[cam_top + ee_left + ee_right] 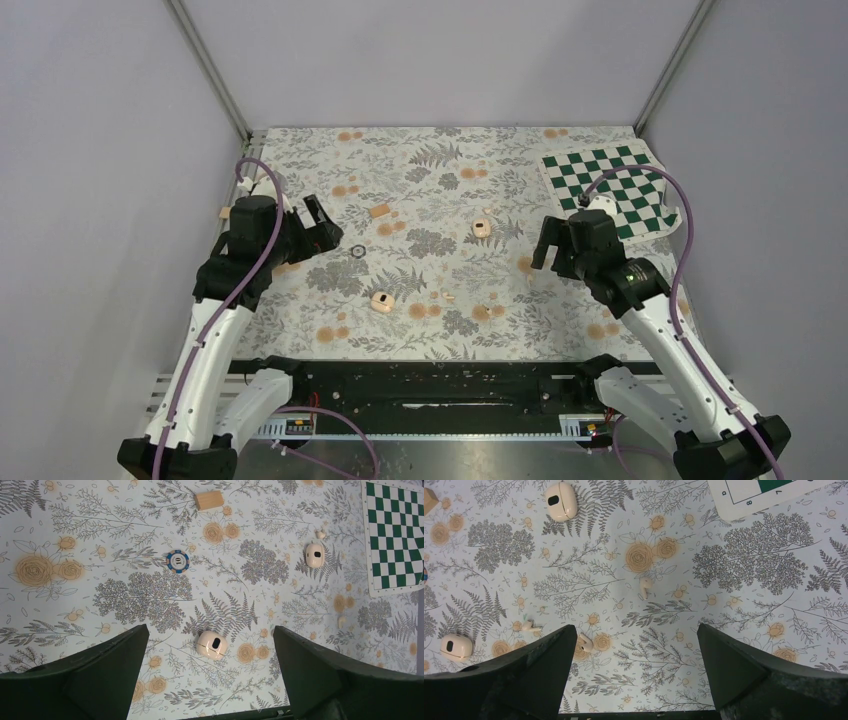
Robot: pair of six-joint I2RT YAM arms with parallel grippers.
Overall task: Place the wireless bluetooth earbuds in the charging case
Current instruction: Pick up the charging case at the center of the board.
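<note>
Two pale peach charging cases lie on the floral cloth. The near case (382, 300) (211, 645) (456, 647) shows a seam and a dark oval. It lies on the cloth below and between my left gripper's (328, 225) (210, 627) open fingers. The far case (481, 228) (314, 554) (560, 501) lies mid-table. Three tiny cream earbuds lie loose in the right wrist view: one (645, 586) in the middle, one (530, 626) at the left, and one (584, 643) beside the left finger of my right gripper (543, 248) (636, 625). That gripper is open and holds nothing.
A tan block (379, 211) (209, 500) lies toward the back. A small blue-and-white chip (357, 250) (177, 561) sits right of the left gripper. A green checkered mat (610, 185) (395, 535) covers the back right corner. Grey walls enclose the table.
</note>
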